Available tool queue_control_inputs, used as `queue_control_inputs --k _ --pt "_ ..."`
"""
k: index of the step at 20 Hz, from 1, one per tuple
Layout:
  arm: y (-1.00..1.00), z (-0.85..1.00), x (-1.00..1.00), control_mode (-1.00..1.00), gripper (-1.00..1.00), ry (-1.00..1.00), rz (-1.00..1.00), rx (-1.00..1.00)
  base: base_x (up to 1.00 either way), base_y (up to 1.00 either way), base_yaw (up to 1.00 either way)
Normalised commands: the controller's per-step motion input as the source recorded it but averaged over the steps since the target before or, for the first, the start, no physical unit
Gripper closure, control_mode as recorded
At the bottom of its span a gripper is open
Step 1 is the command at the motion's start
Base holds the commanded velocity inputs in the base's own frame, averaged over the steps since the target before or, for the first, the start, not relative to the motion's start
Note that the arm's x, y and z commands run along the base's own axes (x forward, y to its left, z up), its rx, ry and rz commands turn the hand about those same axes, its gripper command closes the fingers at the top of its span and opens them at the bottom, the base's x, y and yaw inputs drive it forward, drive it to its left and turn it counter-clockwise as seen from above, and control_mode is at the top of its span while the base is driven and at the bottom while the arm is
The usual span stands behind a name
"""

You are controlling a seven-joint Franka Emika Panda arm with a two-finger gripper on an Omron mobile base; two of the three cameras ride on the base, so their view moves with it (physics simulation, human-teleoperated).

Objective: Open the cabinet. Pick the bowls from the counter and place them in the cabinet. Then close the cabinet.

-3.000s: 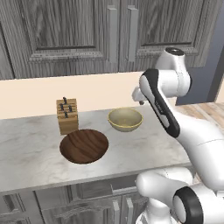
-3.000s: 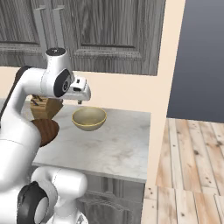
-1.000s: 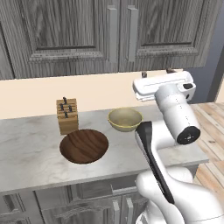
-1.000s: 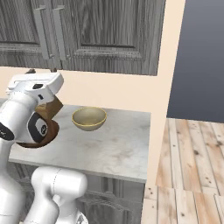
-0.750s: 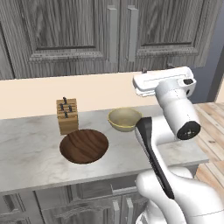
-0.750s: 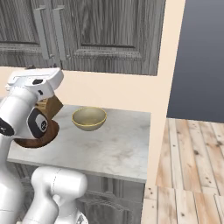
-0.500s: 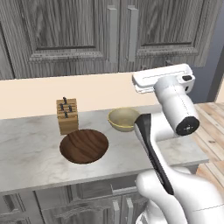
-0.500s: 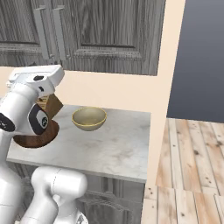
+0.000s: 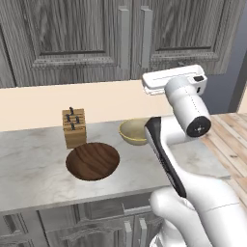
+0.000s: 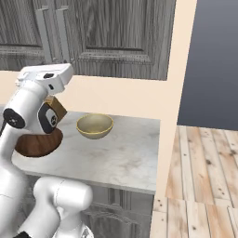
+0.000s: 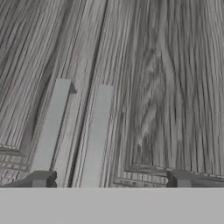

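Hand view: the cabinet (image 11: 144,87) faces the camera, its two grey bar handles (image 11: 98,131) running up the picture either side of the seam between the doors.
Jaws: spread wide apart, nothing between them; one dark fingertip (image 11: 41,178) sits at the foot of the left-hand bar, the other low on the panel of the door to the right of the bars.
Gripper: the gripper (image 11: 109,180) lines up roughly with the right-hand bar; whether a finger touches a bar cannot be told.
Cabinet state: both doors shut, seen in the left base view (image 9: 130,34) and in the right base view (image 10: 93,32).
Arm pose: in the left base view the arm (image 9: 185,120) rises from the lower right, its forearm upright and the flat white hand turned level toward the doors, just below the lower ends of the handles.
Right base view, arm: it climbs from the lower left and stands in front of the knife block.
Bowls: the wooden bowl (image 9: 92,160) lies on the counter (image 9: 29,164) in front of the knife block (image 9: 74,127); the beige bowl (image 9: 132,131) sits to its right, partly behind the arm.
Bowls from the right: the beige bowl (image 10: 95,126) stands free on the slab (image 10: 121,158), the wooden one (image 10: 39,143) half hidden by the arm.
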Motion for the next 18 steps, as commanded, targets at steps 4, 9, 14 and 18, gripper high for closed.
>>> queue_control_inputs --k 4,9,14,18 --pt "0.00 0.00 0.38 -1.00 -1.00 0.01 0.00 0.00 0.00 0.00 0.00" --pt "0.01 0.00 0.37 -1.00 -1.00 0.00 0.00 0.00 0.00 0.00 0.00" --pt "0.08 0.00 0.38 -1.00 -1.00 0.00 0.00 0.00 0.00 0.00 0.00" --pt "0.12 0.00 0.39 -1.00 -1.00 0.00 0.00 0.00 0.00 0.00 0.00"
